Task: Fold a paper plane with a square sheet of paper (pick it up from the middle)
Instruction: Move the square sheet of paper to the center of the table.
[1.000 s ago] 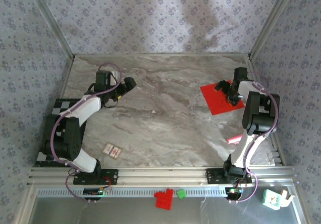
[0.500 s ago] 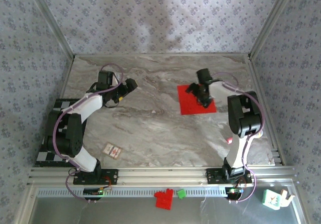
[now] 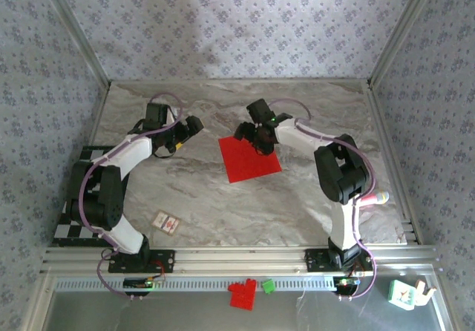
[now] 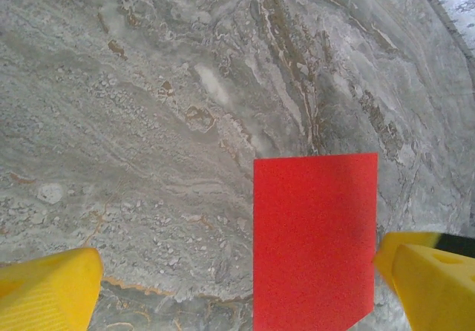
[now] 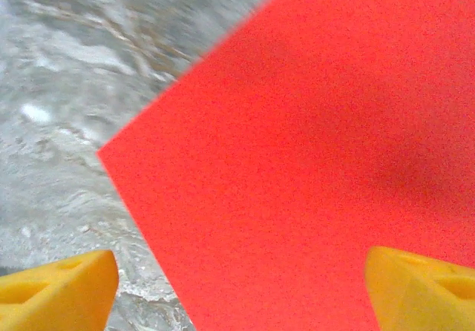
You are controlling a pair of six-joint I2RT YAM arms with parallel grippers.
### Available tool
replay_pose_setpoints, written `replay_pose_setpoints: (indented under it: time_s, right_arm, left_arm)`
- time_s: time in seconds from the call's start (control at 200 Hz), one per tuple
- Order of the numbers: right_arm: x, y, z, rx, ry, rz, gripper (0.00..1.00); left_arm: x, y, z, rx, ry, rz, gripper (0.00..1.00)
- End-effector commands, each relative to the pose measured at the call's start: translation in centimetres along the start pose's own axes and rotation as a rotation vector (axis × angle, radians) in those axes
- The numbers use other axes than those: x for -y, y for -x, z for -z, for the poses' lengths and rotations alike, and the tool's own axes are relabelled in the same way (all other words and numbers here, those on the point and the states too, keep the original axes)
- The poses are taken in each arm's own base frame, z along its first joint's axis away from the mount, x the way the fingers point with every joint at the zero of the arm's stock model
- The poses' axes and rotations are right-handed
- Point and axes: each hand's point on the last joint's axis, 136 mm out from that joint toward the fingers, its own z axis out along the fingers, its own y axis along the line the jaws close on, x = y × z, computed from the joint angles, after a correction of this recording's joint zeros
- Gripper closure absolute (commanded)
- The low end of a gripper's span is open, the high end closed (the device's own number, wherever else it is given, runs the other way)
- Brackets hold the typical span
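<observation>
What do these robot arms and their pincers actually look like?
The left arm and right arm are slim, with white shells and black joints, and a thin purple cable loops along each. Their fingers are bright yellow wedges.

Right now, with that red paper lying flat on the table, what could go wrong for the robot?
The square sheet of paper lies flat on the table, so the open right claw, over its far corner, may push or crumple it rather than pinch it. Gripped there, off the middle, the paper could droop. The open left claw is near; the two might bump.
</observation>
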Motion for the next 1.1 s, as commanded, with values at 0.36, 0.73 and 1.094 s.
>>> replay_pose_setpoints:
  time_s: [0.36, 0.73, 1.094]
  right_arm:
    - [1.5, 5.0, -3.6, -0.097, -0.057, 0.343, 0.23]
    - [5.0, 4.3, -5.5, -0.134, -0.161, 0.255, 0.19]
    - [8.2, 1.5, -3.4, -0.068, -0.308, -0.117, 0.17]
  left_arm:
    - [0.6, -1.1, 0.3, -0.036, -0.022, 0.033, 0.00]
    - [0.8, -2.3, -0.5, -0.080, -0.006, 0.035, 0.00]
    - [0.7, -4.6, -1.2, -0.158, 0.102, -0.003, 0.00]
